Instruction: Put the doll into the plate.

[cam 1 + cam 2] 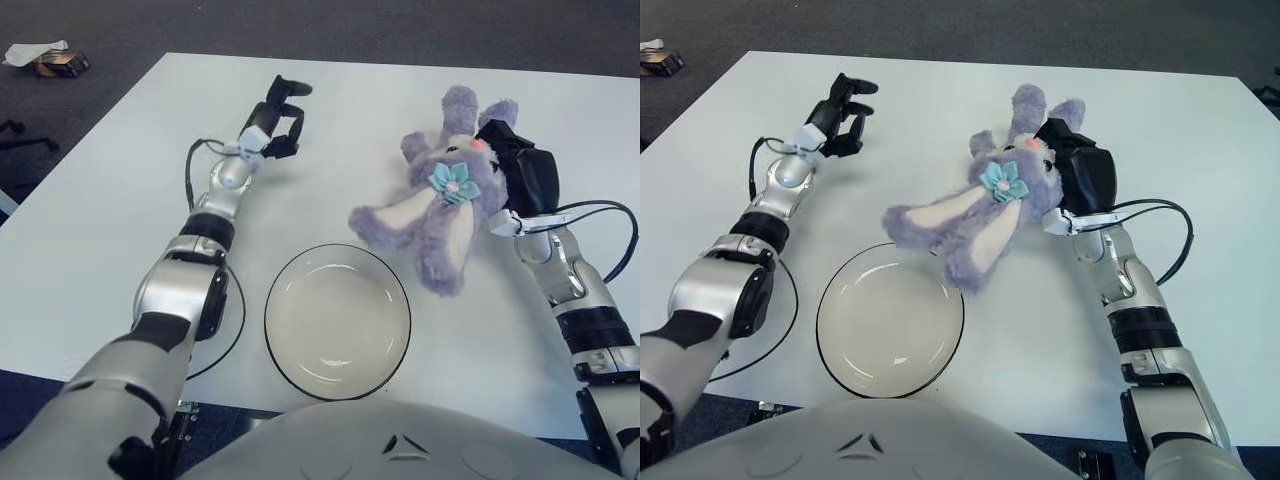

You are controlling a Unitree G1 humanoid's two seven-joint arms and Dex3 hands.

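Observation:
A purple plush bunny doll (440, 195) with a teal flower on its chest hangs a little above the white table, right of centre. My right hand (520, 170) is shut on its head end, and its legs dangle toward the plate. The plate (337, 320), a shallow round dish with a dark rim, sits empty near the table's front edge, left of and below the doll. My left hand (275, 115) hovers over the far left part of the table, fingers loosely spread and holding nothing.
The white table (120, 200) ends at the front just past the plate. A black cable (236, 325) loops on the table left of the plate. On the dark floor at far left lies a small box (55, 62).

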